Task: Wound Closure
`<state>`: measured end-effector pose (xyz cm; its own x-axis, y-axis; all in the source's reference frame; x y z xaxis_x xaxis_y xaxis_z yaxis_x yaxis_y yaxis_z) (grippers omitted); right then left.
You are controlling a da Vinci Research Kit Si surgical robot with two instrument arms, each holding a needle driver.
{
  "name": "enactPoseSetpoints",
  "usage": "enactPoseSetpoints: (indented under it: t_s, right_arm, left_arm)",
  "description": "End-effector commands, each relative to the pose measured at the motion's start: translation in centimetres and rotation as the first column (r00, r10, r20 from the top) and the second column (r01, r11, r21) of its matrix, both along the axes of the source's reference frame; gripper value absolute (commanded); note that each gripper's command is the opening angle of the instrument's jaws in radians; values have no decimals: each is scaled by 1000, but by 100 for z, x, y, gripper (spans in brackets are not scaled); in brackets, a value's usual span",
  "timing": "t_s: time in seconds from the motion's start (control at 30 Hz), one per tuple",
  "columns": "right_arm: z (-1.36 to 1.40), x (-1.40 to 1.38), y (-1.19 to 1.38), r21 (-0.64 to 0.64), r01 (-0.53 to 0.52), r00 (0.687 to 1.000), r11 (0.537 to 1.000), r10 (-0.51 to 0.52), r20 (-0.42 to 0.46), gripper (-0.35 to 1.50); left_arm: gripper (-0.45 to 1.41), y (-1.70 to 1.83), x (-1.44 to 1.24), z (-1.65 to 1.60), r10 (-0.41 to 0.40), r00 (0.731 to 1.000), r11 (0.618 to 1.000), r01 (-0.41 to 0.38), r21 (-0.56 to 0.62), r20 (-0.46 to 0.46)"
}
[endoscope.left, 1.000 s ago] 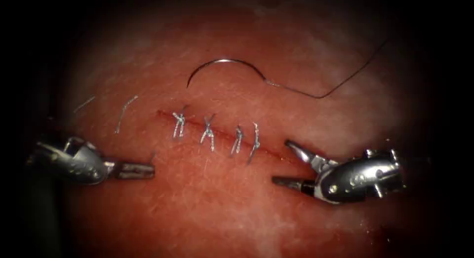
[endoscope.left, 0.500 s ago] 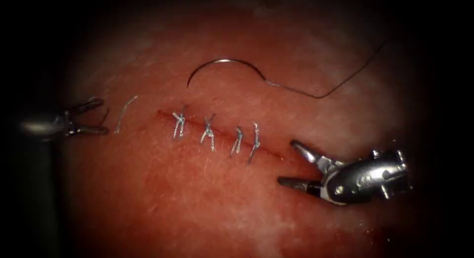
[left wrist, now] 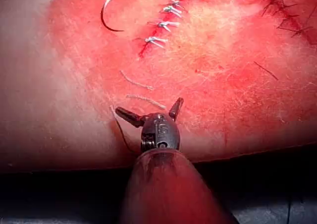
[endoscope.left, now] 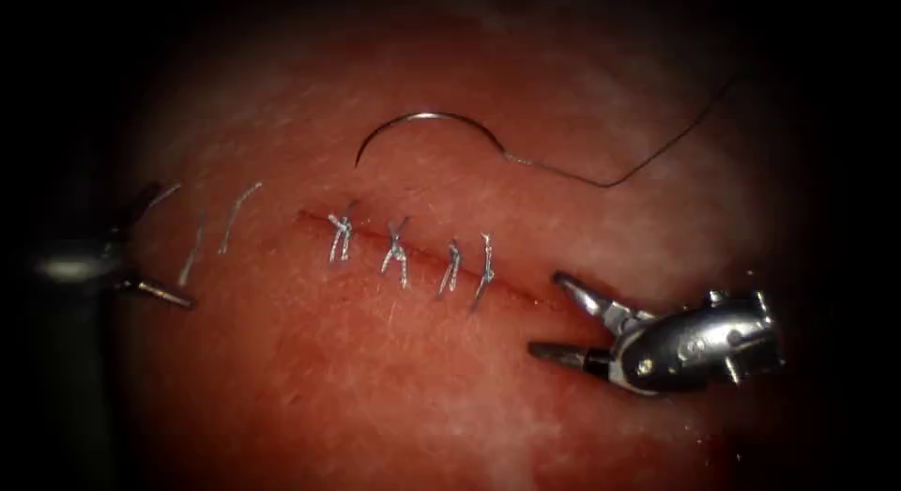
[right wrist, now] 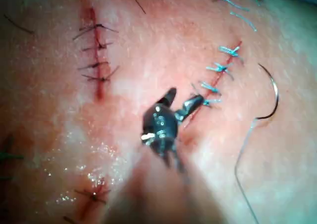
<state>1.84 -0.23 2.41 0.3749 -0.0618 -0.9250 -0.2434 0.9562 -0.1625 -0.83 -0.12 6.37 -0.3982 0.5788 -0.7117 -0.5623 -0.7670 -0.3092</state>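
Jaws of both tools are standing open and gripping nothing. The left tool (endoscope.left: 155, 252) is hovering well to the left of the cut (endoscope.left: 422, 256), its two jaws spread wide around two loose cut ends of thread (endoscope.left: 192, 252) lying on the tissue (endoscope.left: 394, 388); half a second ago those jaws were closer together and sitting higher, and a second ago the tool was lower and nearer the cut. In the left wrist view the same tool (left wrist: 151, 112) is opening just beside one of these white ends (left wrist: 146, 101). The right tool (endoscope.left: 563, 317) is waiting at the right end of the cut, one jaw touching or nearly touching the cut's line, barely shifted over the last second.

The needle (endoscope.left: 427, 130) is lying free on the tissue above the cut, not in it and held by no tool, with its thread (endoscope.left: 610, 176) trailing away to the right. Four stitches (endoscope.left: 408, 256) are already crossing the cut.

Judging by this, the stitching looks largely done and the step in hand seems to be tidying the loose ends. Picking one up would call for the left jaws to settle around a single strand without pinching the tissue beneath.
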Motion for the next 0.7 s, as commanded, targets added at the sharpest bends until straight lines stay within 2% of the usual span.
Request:
enactPoseSetpoints:
  t_s: [0.03, 0.2, 0.33, 0.47, 0.57, 0.63, 0.7]
  right_arm:
    - [2, 6, -14, 5, 3, 1000, 1000, -3, -3, 132]
    - [-2, 4, -17, 7, 6, 1000, 1000, -6, -2, 132]
    - [-4, 1, -17, 19, 5, 1000, 1000, -4, -6, 132]
    - [-6, -7, -15, 76, -36, 999, 996, 36, 10, 132]
    - [-8, -12, -16, 148, -76, 997, 986, 71, 38, 130]
    - [-8, -14, -19, 182, -102, 994, 978, 92, 65, 135]
    - [-9, -15, -23, 209, -108, 994, 972, 99, 55, 138]
  left_arm:
    - [118, -20, -6, 4, 16, 1000, 1000, -16, 11, 0]
    - [118, -45, -6, -3, 47, 998, 998, -46, 43, -39]
    - [113, -44, -9, -21, 47, 998, 997, -44, 68, -33]
    - [103, -19, -23, -48, 9, 1000, 996, -8, 83, -17]
    - [101, 8, -41, -63, -42, 999, 995, 42, 96, 3]
    - [99, 26, -56, -69, -73, 997, 991, 72, 117, 8]
    - [96, 41, -73, -71, -90, 996, 987, 88, 132, 6]
